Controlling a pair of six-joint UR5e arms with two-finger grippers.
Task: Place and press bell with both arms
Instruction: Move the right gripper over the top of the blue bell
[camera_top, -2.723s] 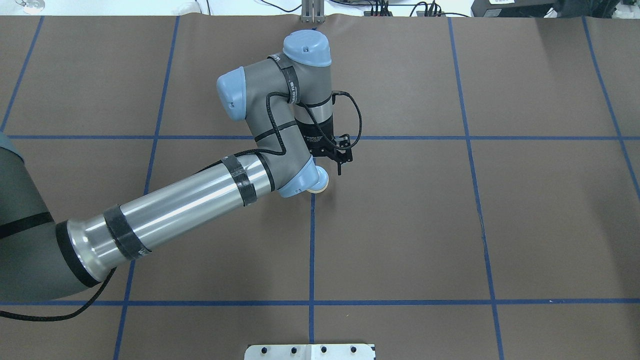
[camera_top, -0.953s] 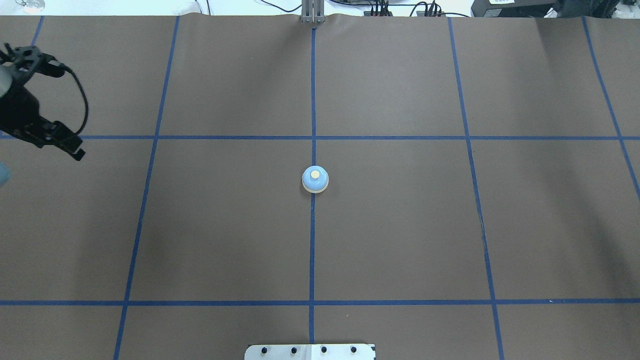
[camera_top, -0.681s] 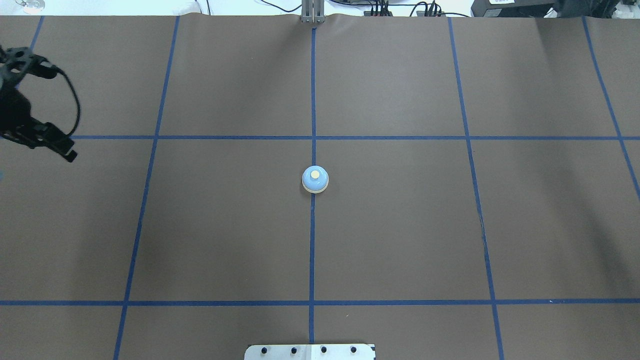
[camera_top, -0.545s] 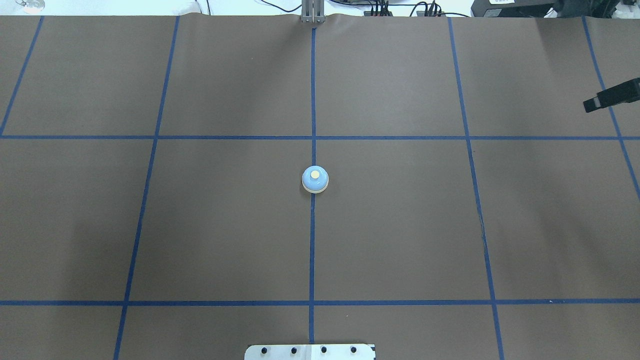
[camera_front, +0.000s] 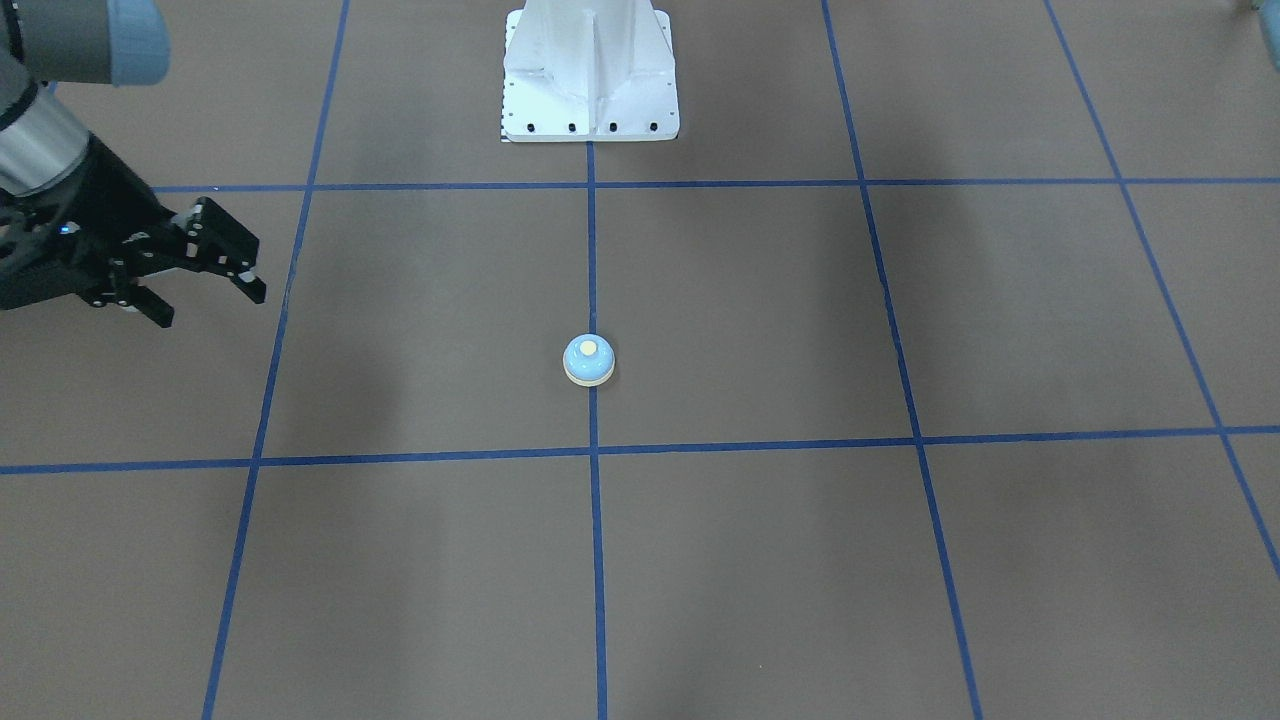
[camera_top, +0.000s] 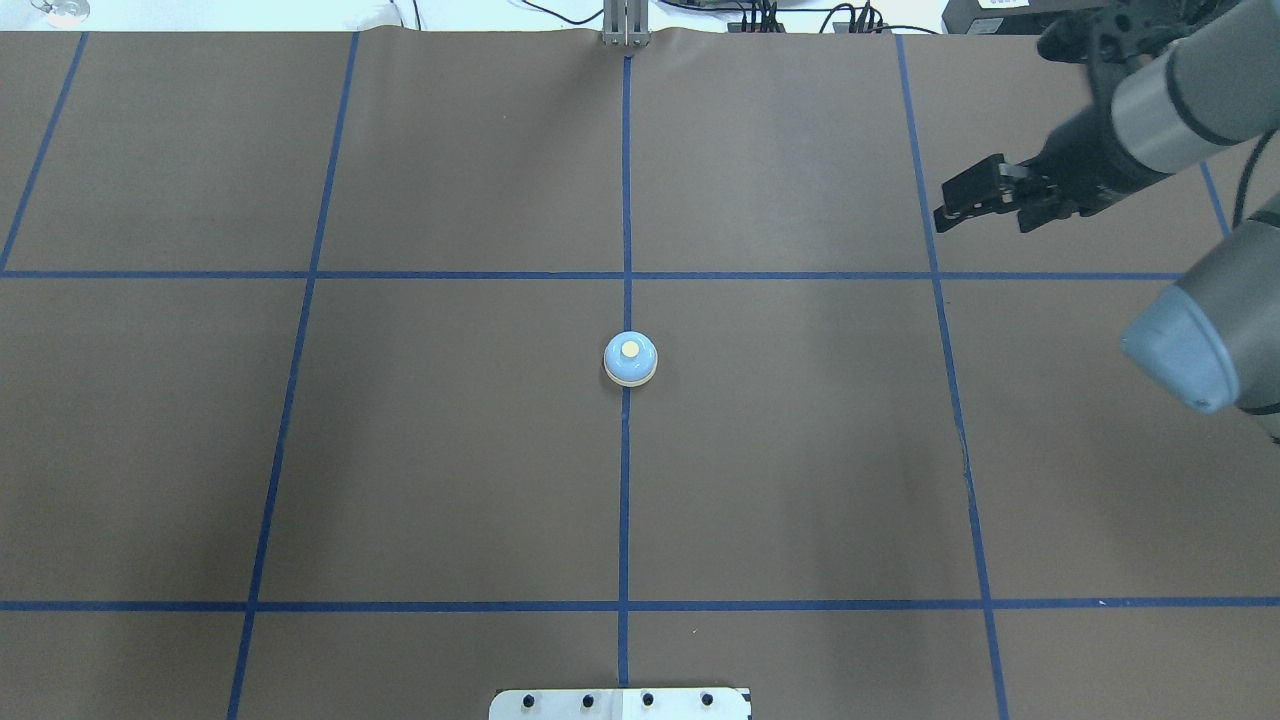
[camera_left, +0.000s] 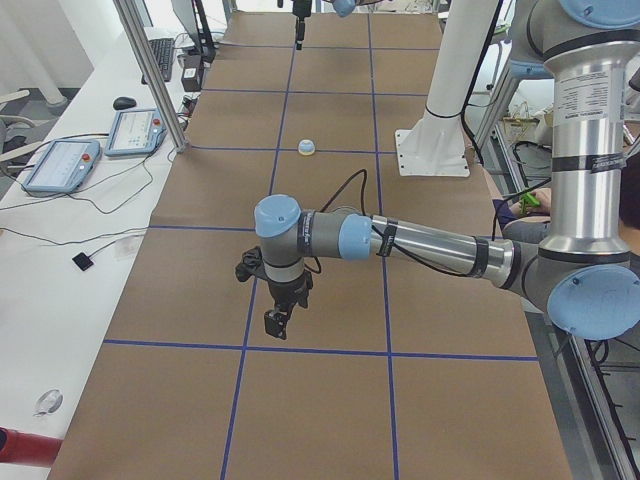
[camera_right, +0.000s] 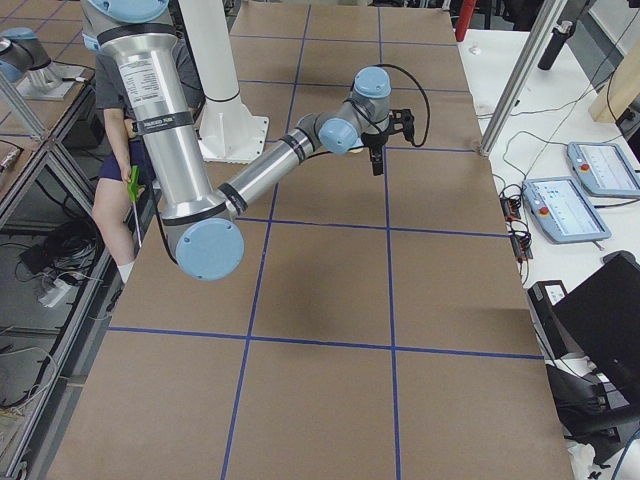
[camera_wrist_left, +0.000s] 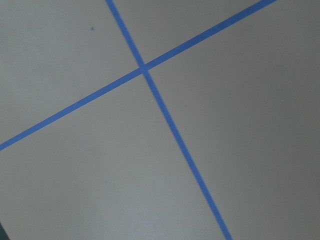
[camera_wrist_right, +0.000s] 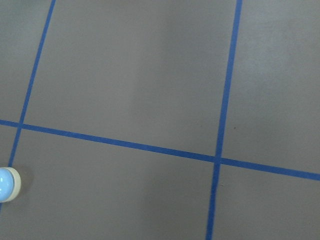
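The small light-blue bell (camera_top: 630, 359) with a cream button stands upright on the brown mat, on the centre grid line; it also shows in the front view (camera_front: 589, 360), the left-side view (camera_left: 307, 148) and at the lower left edge of the right wrist view (camera_wrist_right: 7, 184). My right gripper (camera_top: 950, 210) hovers far to the bell's right, one grid square away; in the front view (camera_front: 208, 305) its fingers stand apart and empty. My left gripper (camera_left: 275, 322) shows only in the left-side view, low over the mat far from the bell; it is open and empty.
The white pedestal base (camera_front: 590, 80) stands behind the bell on the robot's side. Blue tape lines divide the mat (camera_top: 800, 450) into squares. Tablets (camera_left: 140, 130) and cables lie on the side tables. A person (camera_right: 120, 200) stands beside the pedestal.
My left arm left the bell on the mat and drew off to the left, out of the overhead view. My right arm came in from the right, towards the bell. The bell stayed put.
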